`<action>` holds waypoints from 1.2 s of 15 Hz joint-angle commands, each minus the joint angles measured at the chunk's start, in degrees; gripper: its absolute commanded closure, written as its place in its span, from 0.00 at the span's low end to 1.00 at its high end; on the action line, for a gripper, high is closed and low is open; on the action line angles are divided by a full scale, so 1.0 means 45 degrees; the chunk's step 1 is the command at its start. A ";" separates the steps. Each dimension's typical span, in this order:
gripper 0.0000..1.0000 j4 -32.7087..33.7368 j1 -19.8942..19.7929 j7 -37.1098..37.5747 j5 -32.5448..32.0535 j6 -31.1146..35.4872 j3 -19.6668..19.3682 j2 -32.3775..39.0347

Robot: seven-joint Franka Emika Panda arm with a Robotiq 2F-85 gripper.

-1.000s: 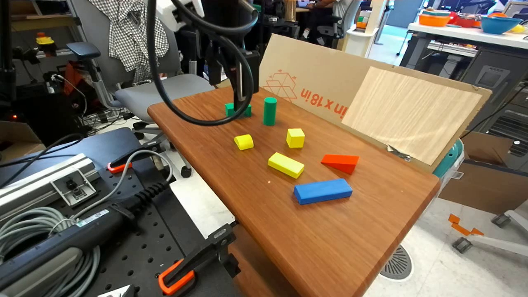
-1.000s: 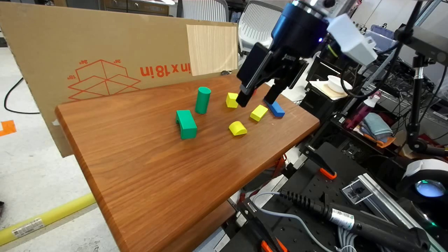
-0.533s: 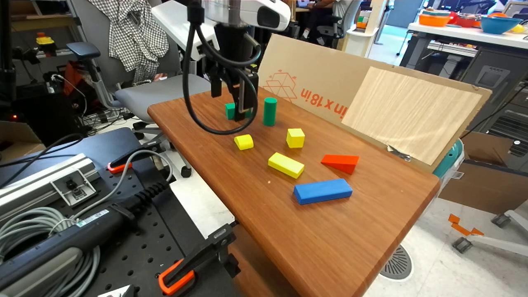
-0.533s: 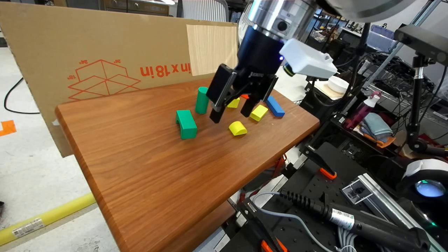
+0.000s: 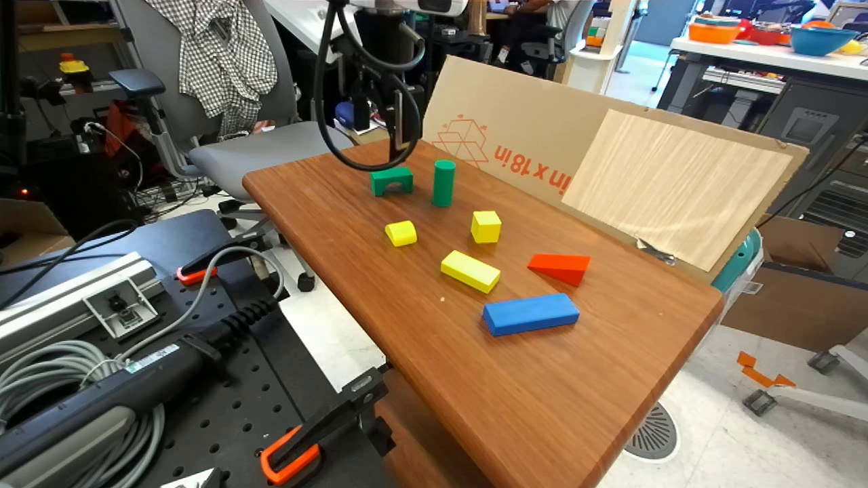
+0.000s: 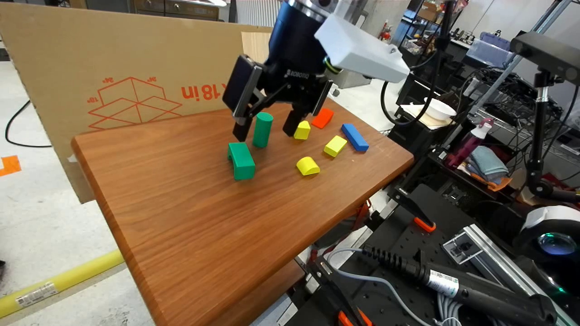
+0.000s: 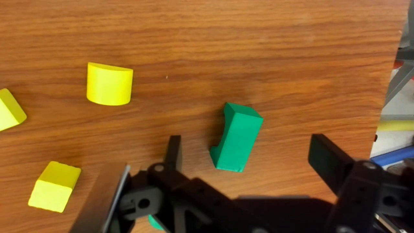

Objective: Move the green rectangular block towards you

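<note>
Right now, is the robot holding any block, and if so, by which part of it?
Nothing is held. The jaws stand open, and the green arch block rests on the tabletop, with a gap on each side in the wrist view.

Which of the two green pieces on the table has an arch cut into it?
The low green rectangular block: an arched notch opens along its underside. The upright green cylinder shows no such cutout.
</note>
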 commanded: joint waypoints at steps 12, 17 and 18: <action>0.00 0.1941 0.1564 0.4290 -0.2600 0.0073 -0.1185 0.2468; 0.26 0.2267 0.1879 0.4580 -0.2902 0.0032 -0.1481 0.2796; 0.35 0.2292 0.1899 0.4557 -0.2913 -0.0003 -0.1497 0.2828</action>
